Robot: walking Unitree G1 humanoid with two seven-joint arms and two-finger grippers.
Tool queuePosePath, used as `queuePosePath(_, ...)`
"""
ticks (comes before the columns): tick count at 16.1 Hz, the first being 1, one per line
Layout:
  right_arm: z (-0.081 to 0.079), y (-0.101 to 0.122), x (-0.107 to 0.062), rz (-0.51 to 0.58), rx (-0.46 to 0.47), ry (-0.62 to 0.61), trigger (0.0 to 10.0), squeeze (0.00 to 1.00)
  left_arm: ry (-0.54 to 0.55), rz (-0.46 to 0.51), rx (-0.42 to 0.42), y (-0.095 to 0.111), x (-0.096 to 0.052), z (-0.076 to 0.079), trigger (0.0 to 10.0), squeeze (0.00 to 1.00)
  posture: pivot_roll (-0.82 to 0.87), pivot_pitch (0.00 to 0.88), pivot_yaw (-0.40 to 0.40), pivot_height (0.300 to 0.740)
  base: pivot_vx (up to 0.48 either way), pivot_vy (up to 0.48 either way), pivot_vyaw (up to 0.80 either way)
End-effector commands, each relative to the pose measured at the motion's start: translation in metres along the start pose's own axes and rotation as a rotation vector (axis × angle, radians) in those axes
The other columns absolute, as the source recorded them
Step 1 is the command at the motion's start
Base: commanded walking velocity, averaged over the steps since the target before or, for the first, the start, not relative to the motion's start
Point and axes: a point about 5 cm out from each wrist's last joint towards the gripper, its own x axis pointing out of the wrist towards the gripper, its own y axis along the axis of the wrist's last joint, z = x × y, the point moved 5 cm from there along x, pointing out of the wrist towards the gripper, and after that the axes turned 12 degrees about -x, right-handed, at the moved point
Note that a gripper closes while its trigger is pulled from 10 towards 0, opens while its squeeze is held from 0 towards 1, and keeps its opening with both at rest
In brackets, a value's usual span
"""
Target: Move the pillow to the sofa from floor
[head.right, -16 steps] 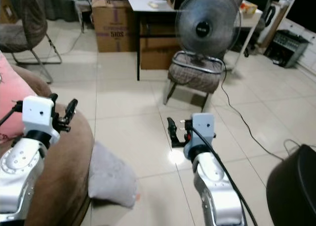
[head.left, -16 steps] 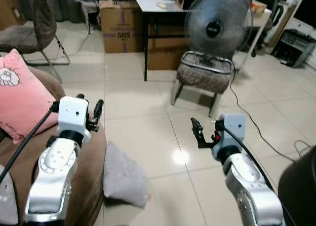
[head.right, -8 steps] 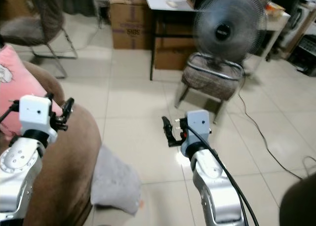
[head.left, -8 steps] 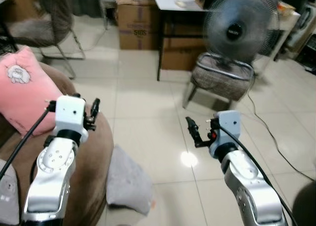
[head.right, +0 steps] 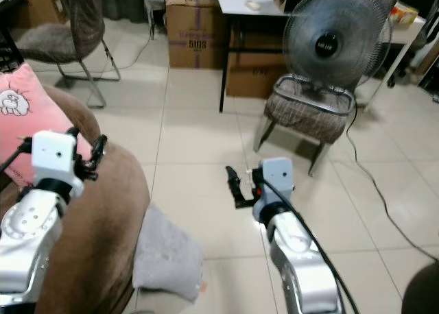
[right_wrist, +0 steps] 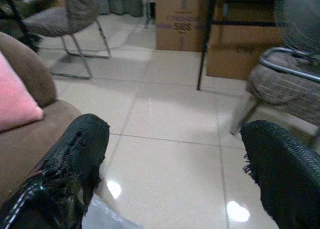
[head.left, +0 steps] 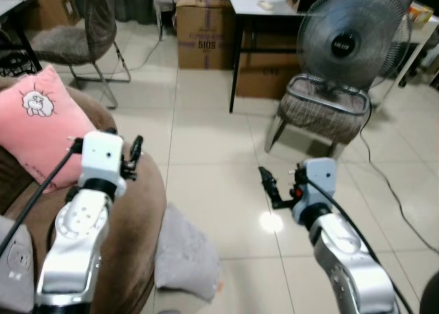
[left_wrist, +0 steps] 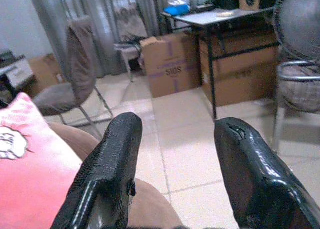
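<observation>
A grey pillow [head.left: 184, 254] lies on the tiled floor, leaning against the front of the brown sofa [head.left: 140, 204]. A pink pillow [head.left: 38, 125] with a small cartoon print rests on the sofa seat. My left gripper [head.left: 135, 152] is raised over the sofa's edge, open, nothing between its fingers [left_wrist: 107, 169]. My right gripper [head.left: 267, 184] hangs open over bare tile, right of the grey pillow and well above it. The grey pillow's corner [right_wrist: 107, 216] peeks in at the edge of the right wrist view.
A stool with a standing fan [head.left: 350, 43] on it stands ahead to the right. Behind it are a dark-legged table [head.left: 264, 5] and cardboard boxes [head.left: 202, 40]. A metal-framed chair [head.left: 79, 33] stands at the back left. A cable [head.left: 394, 190] runs across the tiles at right.
The camera has shifted, so the whole scene has slid right and the sofa fills more of the left. Both grippers hold about the same raised pose, still open.
</observation>
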Motion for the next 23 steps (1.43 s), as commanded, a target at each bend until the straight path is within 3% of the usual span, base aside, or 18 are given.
queuePosePath(1, 0.007, 0.002, -0.001, 0.012, -0.007, -0.022, 10.0, 0.0, 0.001, -0.005, 0.002, -0.001, 0.001, 0.002, 10.0, 0.0, 0.06, 0.0, -0.024, 0.74, 0.0, 0.0, 0.0)
queuePosePath(3, 0.009, 0.003, -0.001, 0.02, 0.004, -0.028, 10.0, 0.0, 0.007, 0.0, -0.024, -0.002, 0.001, 0.002, 10.0, 0.0, 0.06, 0.0, -0.024, 0.735, 0.0, 0.0, 0.0)
queuePosePath(14, 0.016, 0.003, -0.003, 0.06, -0.053, -0.068, 10.0, 0.0, -0.005, 0.021, -0.061, -0.004, -0.002, 0.006, 10.0, 0.0, 0.06, 0.0, -0.035, 0.62, 0.0, 0.0, 0.0)
queuePosePath(23, 0.018, 0.0, -0.003, 0.058, -0.072, -0.081, 10.0, 0.0, -0.044, 0.032, -0.063, -0.005, -0.003, 0.013, 10.0, 0.0, 0.05, 0.0, -0.041, 0.62, 0.0, 0.0, 0.0)
